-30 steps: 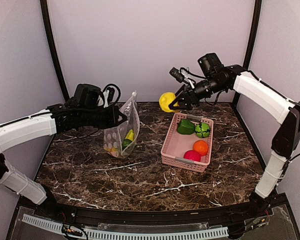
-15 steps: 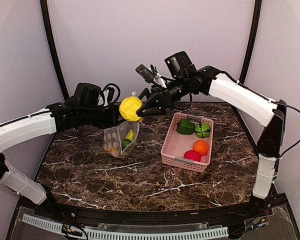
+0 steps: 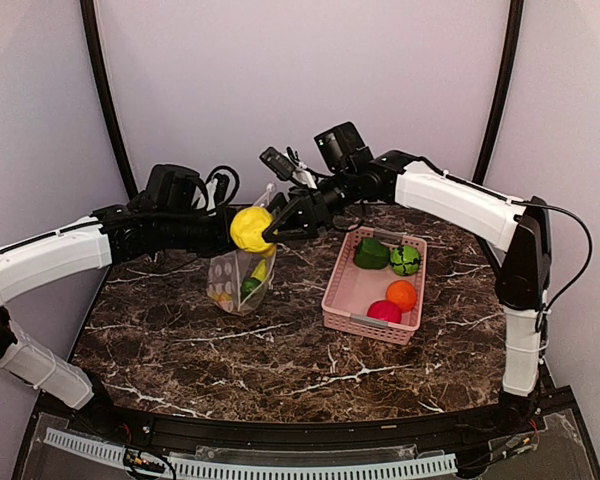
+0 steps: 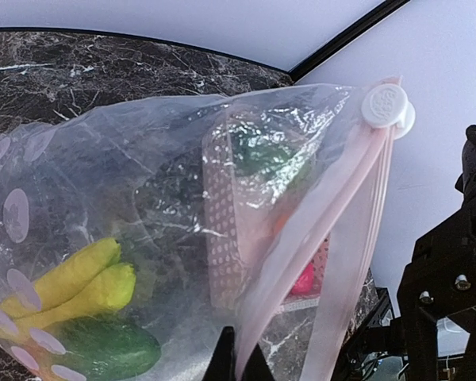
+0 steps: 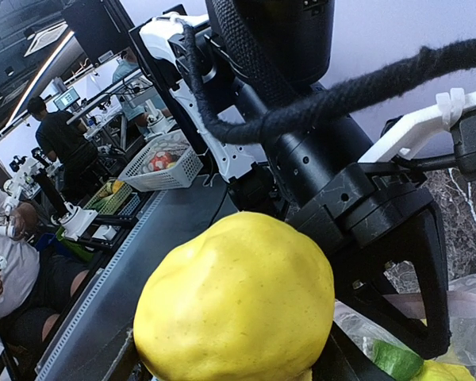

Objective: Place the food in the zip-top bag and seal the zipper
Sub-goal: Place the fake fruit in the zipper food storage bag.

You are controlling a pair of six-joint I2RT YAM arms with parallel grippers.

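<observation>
The left tool (image 4: 238, 359) is clenched on the bag (image 3: 240, 280) at its mouth edge, holding it up over the table's (image 3: 280, 350) back-left part. The right tool (image 3: 270, 226) grips the yellow pepper (image 3: 248, 228) just above. Best centre it over the opening, lower it in, then release.

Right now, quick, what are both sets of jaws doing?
Left gripper: jaws closed on the zip-top bag mouth edge.
Right gripper: jaws closed on the yellow pepper.

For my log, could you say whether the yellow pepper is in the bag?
Out: the right gripper holds the yellow pepper beside the top of the bag, which the left gripper pinches.
</observation>
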